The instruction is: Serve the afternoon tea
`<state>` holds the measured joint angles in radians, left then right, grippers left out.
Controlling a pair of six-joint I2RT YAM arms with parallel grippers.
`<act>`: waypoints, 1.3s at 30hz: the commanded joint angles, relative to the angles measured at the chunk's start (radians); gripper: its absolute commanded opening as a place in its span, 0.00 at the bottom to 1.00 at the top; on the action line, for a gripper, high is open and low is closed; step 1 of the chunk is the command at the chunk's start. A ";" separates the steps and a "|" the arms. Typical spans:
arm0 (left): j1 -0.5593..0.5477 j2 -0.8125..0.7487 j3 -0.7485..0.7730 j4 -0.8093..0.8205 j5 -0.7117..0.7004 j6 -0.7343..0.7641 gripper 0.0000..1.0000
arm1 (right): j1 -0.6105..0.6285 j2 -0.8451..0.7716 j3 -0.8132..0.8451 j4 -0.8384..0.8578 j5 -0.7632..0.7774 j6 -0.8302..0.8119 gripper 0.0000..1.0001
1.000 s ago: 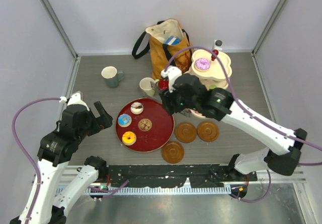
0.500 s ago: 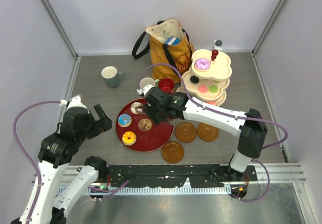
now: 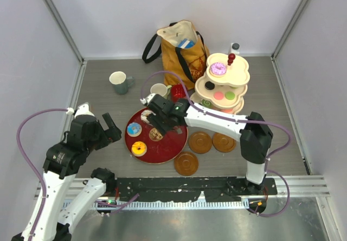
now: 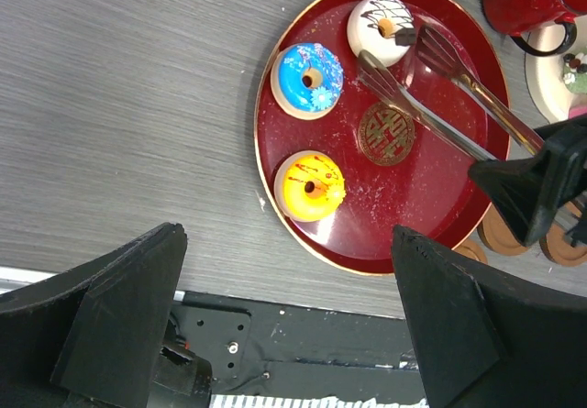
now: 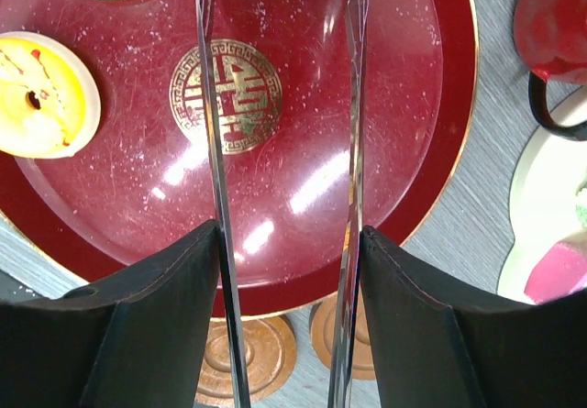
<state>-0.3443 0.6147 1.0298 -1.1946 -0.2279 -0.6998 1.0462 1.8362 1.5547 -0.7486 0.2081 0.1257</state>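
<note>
My right gripper (image 3: pixel 162 119) is part open, holding metal tongs (image 4: pixel 440 87), and reaches over the big red tray (image 3: pixel 172 146). The tongs' arms (image 5: pixel 213 151) are spread, and their tips are at the white chocolate-drizzled donut (image 4: pixel 381 25). A blue donut (image 4: pixel 310 78) and a yellow donut (image 4: pixel 310 185) also lie on the tray. My left gripper (image 4: pixel 286 243) is open and empty, left of the tray. The cream stand (image 3: pixel 242 77) holds a pink donut (image 3: pixel 218 68) and macarons (image 3: pixel 218 95). The grey-green mug (image 3: pixel 119 82), pale green mug (image 3: pixel 159 91) and red mug (image 3: pixel 179 92) stand behind the tray.
Three brown saucers (image 3: pixel 200 142) sit on the table right of and below the tray. The mustard tote bag (image 3: pixel 179 49) stands at the back. The cell's walls close in on both sides.
My right arm has swung left and forward from beside the mugs to over the tray, bringing the tongs' tips to the white donut. My left arm has barely moved.
</note>
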 commanded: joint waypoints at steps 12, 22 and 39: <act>0.005 -0.009 -0.019 0.038 0.001 0.000 1.00 | 0.003 0.124 0.166 0.026 0.059 -0.008 0.60; 0.005 0.037 0.018 0.102 0.013 0.069 1.00 | 0.003 -0.098 0.061 0.066 0.028 0.017 0.45; 0.005 0.031 -0.005 0.273 0.062 0.172 1.00 | -0.044 -0.601 -0.036 -0.061 0.095 0.081 0.41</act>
<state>-0.3443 0.6678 0.9886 -1.0168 -0.1894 -0.5659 1.0271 1.3178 1.5085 -0.7860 0.2504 0.1719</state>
